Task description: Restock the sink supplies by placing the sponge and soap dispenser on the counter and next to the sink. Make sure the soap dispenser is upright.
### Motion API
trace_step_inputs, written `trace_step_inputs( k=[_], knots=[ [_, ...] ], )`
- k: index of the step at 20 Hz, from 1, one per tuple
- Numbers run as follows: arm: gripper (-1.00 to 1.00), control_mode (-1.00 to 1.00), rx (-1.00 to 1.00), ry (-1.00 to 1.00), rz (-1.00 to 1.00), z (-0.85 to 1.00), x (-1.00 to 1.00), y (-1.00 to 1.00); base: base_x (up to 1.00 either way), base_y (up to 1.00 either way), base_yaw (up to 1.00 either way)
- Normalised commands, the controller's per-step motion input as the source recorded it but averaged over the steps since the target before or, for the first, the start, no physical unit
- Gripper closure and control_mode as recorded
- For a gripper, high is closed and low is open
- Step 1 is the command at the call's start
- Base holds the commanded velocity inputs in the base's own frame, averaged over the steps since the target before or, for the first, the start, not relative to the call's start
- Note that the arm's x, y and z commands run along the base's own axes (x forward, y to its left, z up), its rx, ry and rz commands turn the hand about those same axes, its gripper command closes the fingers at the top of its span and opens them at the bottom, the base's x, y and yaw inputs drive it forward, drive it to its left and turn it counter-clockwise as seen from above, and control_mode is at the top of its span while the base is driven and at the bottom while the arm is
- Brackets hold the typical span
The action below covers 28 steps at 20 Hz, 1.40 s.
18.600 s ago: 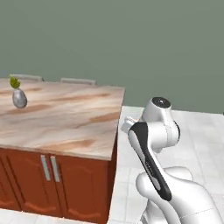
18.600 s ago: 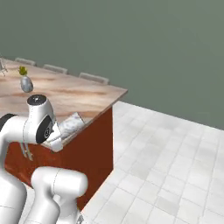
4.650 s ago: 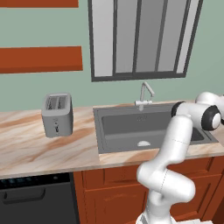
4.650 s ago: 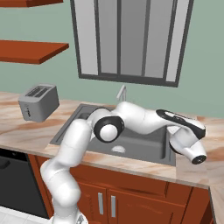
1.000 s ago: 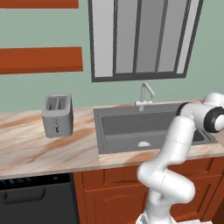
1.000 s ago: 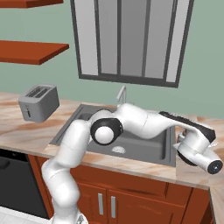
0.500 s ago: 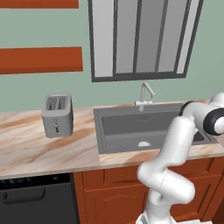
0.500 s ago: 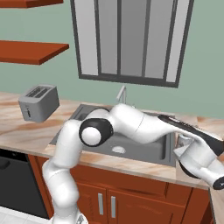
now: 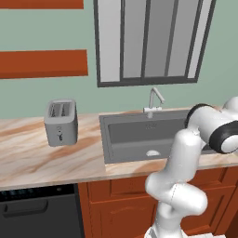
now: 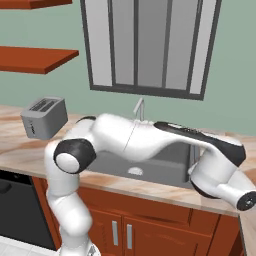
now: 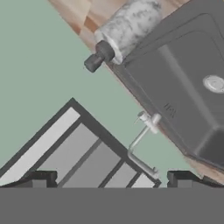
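soap dispenser: we see the soap dispenser (image 11: 127, 27) in the hand view, ahead of the end effector (image 11: 109, 179) and well apart from it, on the counter (image 11: 83, 9) just beside the sink (image 11: 183, 83) rim
soap dispenser pose: its body and grey pump line up square to the wall-and-counter edge in that rolled view, so we judge it upright, base down on the counter; we hold this as a judgement, since its base is cut off at the frame's top
end effector state: the two dark tips stand wide apart with nothing between them, so we hold nothing
done so far: we judge the dispenser part finished, as it stands next to the sink and free of the end effector
left to do: the sponge; we cannot find it on any stretch of counter we see, so we cannot say whether it is placed
faucet: the faucet (image 11: 146, 131) lies between the end effector and the dispenser, along the sink's back rim
toaster: the toaster (image 9: 61, 122) sits far off beyond the sink's other side, well away from the end effector
hidden: in the right base view our own arm covers much of the sink (image 10: 150, 160) and the counter beside it
cut off: in the left base view the arm runs out past the right edge beyond the sink (image 9: 144, 137), and hides the dispenser's corner
hard to make out: the counter past the dispenser is cropped, so a sponge there would escape us
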Motion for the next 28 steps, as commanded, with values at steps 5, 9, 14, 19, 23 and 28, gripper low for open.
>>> trace_step_inputs(
  k=[5,9,14,19,23,28],
  knots=[
    [-1.0,-1.0,-0.67,0.07,0.0,0.16,-0.1,1.0,0.0,0.0,0.0],
    [-1.0,-1.0,-0.72,0.15,0.01,0.11,-0.05,1.0,0.0,0.0,0.0],
    [-1.0,-1.0,-0.75,0.3,0.05,0.07,0.0,1.0,0.0,0.0,0.0],
    [-1.0,-1.0,-0.75,0.37,0.07,0.02,0.0,1.0,0.0,0.0,0.0],
    [-1.0,-1.0,-0.56,0.35,0.14,0.0,0.0,0.89,0.0,0.0,0.0],
    [-1.0,-1.0,-0.26,0.26,0.11,-0.11,0.0,0.84,0.0,0.0,0.0]
  ],
)
